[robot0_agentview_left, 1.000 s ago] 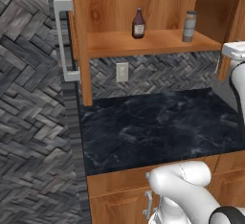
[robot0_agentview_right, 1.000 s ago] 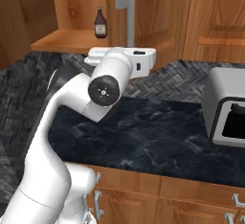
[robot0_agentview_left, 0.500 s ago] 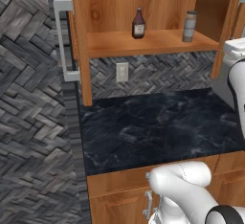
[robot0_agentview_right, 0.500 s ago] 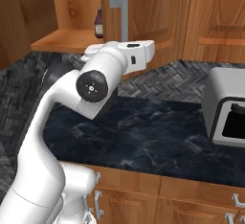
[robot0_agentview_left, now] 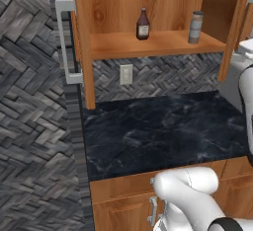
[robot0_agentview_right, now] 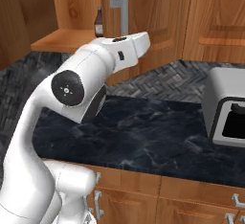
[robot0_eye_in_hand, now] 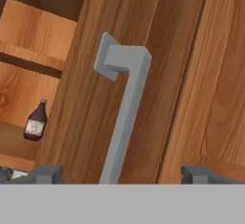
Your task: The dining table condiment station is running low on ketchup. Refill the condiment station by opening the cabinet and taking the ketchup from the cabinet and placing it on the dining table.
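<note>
The cabinet (robot0_agentview_left: 163, 8) stands open, with both doors swung out. The ketchup (robot0_agentview_left: 143, 24), a small dark bottle, stands upright on the cabinet's wooden shelf (robot0_agentview_left: 148, 43), left of a grey can (robot0_agentview_left: 196, 27). In the hand view my gripper (robot0_eye_in_hand: 122, 174) is open, its fingertips (robot0_eye_in_hand: 45, 174) wide apart on either side of the lower end of the right door's silver handle (robot0_eye_in_hand: 125, 113), without touching it. The ketchup (robot0_eye_in_hand: 36, 122) shows past that door's edge. From the right base view my hand (robot0_agentview_right: 139, 42) hovers just below the handle (robot0_agentview_right: 119, 10). The dining table is out of view.
A black marble counter (robot0_agentview_left: 158, 131) runs under the cabinet, with a wall outlet (robot0_agentview_left: 126, 74) on the herringbone backsplash. A grey toaster oven (robot0_agentview_right: 225, 106) sits on the counter at the right. The left door's handle (robot0_agentview_left: 64, 42) juts out at the left.
The jaws have opened wide and let go of the right door's handle. The hand has eased slightly up toward it. The ketchup and can have not moved.
</note>
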